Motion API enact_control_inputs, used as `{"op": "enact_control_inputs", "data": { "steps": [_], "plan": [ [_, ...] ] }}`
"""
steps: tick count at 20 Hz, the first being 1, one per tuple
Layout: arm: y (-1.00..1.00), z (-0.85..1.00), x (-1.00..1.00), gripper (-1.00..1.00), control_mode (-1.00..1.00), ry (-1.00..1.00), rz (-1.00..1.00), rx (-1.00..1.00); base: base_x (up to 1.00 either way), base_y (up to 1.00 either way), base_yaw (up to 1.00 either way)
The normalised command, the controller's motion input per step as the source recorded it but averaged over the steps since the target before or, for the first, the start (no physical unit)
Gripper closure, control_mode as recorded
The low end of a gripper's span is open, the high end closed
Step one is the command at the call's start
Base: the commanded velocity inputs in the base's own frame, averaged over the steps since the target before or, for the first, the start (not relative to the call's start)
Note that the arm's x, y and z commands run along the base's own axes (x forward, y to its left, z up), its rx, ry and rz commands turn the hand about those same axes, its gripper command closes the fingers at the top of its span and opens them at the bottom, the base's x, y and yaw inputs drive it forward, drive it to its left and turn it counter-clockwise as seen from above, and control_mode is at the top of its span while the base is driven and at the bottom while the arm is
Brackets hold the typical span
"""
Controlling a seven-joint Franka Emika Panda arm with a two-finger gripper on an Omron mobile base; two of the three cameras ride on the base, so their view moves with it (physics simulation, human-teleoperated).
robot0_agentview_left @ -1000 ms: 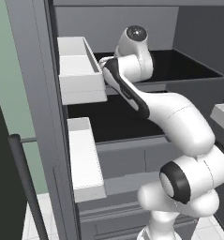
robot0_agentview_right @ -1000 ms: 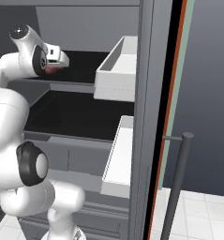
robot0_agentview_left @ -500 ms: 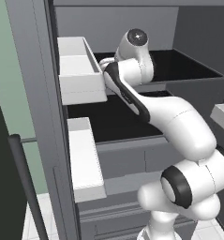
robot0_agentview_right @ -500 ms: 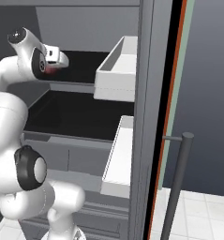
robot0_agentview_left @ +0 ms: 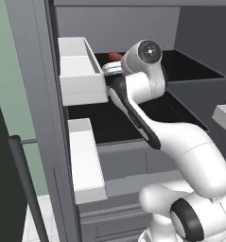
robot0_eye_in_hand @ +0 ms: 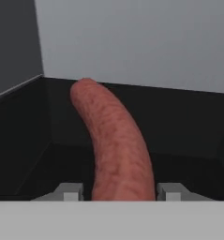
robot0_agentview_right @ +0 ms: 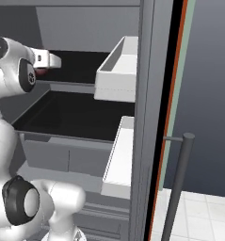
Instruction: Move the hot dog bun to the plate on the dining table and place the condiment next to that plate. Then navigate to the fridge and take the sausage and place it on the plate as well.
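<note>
On the fridge's (robot0_agentview_left: 34, 94) upper black shelf (robot0_eye_in_hand: 19, 140), the sausage (robot0_eye_in_hand: 115, 145) runs lengthwise straight ahead from the gripper (robot0_eye_in_hand: 118, 191), curving leftward at its far end. Both fingertips (robot0_eye_in_hand: 71, 191) flank its near end, narrowed around it and apparently gripping.

The sausage (robot0_eye_in_hand: 114, 140) lies between the two fingertips (robot0_eye_in_hand: 70, 192) of the gripper (robot0_eye_in_hand: 118, 192), one tip at each side of its near end. It curves away toward the upper left over the black fridge shelf (robot0_eye_in_hand: 188, 126), ending near the grey rear wall (robot0_eye_in_hand: 141, 42).
</note>
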Motion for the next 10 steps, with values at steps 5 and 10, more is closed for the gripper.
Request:
{"op": "enact_control_inputs", "data": {
  "steps": [5,10],
  "plan": [
    [-0.11,0.63,-0.81,1.0,-1.0,-0.01,0.0,0.0,0.0,0.0,0.0],
    [-0.18,0.41,-0.88,1.0,-1.0,0.0,0.0,0.0,0.0,0.0,0.0]
  ]
}}
